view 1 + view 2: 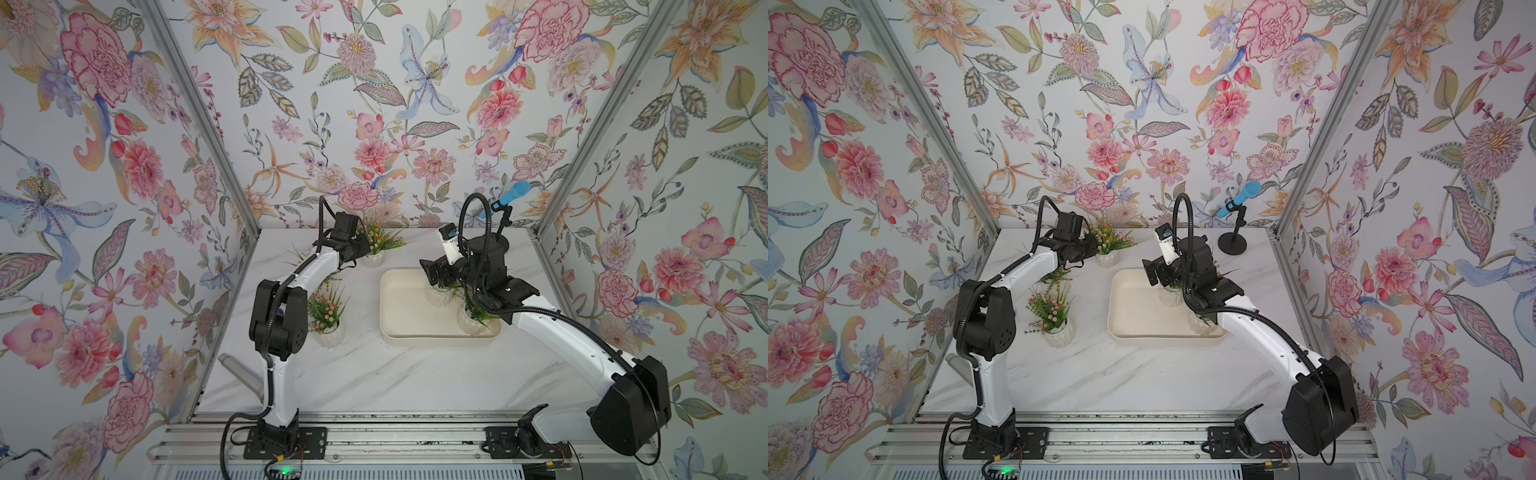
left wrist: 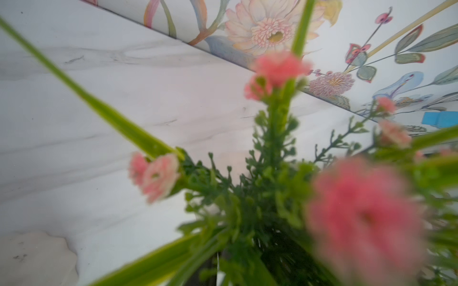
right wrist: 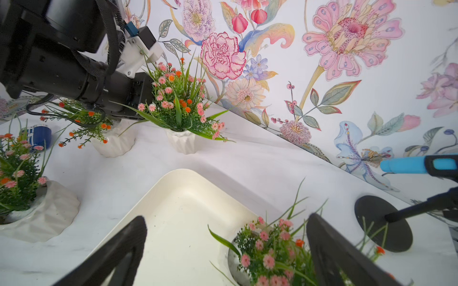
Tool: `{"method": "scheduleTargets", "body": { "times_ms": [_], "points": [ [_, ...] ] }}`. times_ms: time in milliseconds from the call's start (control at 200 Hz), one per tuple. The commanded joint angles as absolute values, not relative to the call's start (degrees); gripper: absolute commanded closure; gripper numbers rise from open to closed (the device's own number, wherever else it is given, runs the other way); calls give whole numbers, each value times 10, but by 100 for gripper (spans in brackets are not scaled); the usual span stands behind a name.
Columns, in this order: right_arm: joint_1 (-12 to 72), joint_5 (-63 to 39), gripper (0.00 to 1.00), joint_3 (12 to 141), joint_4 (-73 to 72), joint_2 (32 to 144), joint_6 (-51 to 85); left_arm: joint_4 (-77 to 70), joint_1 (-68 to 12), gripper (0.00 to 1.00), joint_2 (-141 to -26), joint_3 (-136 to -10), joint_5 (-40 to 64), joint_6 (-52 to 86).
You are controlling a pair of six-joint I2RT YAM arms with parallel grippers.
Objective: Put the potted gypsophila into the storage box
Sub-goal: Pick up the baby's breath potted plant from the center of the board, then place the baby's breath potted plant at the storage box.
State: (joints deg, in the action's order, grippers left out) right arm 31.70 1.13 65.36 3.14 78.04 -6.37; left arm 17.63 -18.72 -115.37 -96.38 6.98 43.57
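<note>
Fingers [image 3: 332, 247] of the right gripper [image 3: 228, 219] stand spread over the box [image 1: 399, 307], where two potted plants [image 1: 439, 300] already sit, while the left gripper [image 1: 363, 249] is clenched on the back plant [image 1: 380, 239] by its sprigs, and at least two other plants [image 1: 326, 316] wait on the table [image 1: 374, 374].

The left arm [image 1: 309, 266] stands up from its base, bends at the black elbow and stretches forward, with the wrist roughly level behind the tool. The left gripper [image 1: 360, 250] is closed, and its fingertips are hidden in every view. The right arm [image 1: 557, 332] leans forward and inward from its base, its wrist folded so the tool points inward to the left, nearer level than down. The right gripper [image 3: 223, 250] has its jaws spread wide, and its two black fingers [image 3: 116, 250] stand well apart.
</note>
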Motion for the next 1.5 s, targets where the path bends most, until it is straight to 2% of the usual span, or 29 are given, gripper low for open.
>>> {"method": "scheduleTargets", "body": {
  "times_ms": [0, 280, 575, 726, 1076, 1496],
  "points": [
    [311, 24, 0, 633, 25, 750, -51, 126, -201, 100, -1095, -954, 59, 452],
    [292, 25, 0, 617, 24, 705, -51, 150, -258, 100, -1056, -935, 44, 466],
    [263, 36, 0, 580, 15, 653, -40, 113, -317, 100, -1000, -820, 42, 531],
    [250, 35, 0, 565, 14, 635, -30, 122, -351, 100, -989, -800, 38, 545],
    [243, 36, 0, 550, 13, 618, -22, 80, -398, 100, -1005, -723, 65, 585],
    [238, 42, 0, 537, 17, 602, -15, 52, -440, 100, -1076, -756, 143, 525]
  ]
}}
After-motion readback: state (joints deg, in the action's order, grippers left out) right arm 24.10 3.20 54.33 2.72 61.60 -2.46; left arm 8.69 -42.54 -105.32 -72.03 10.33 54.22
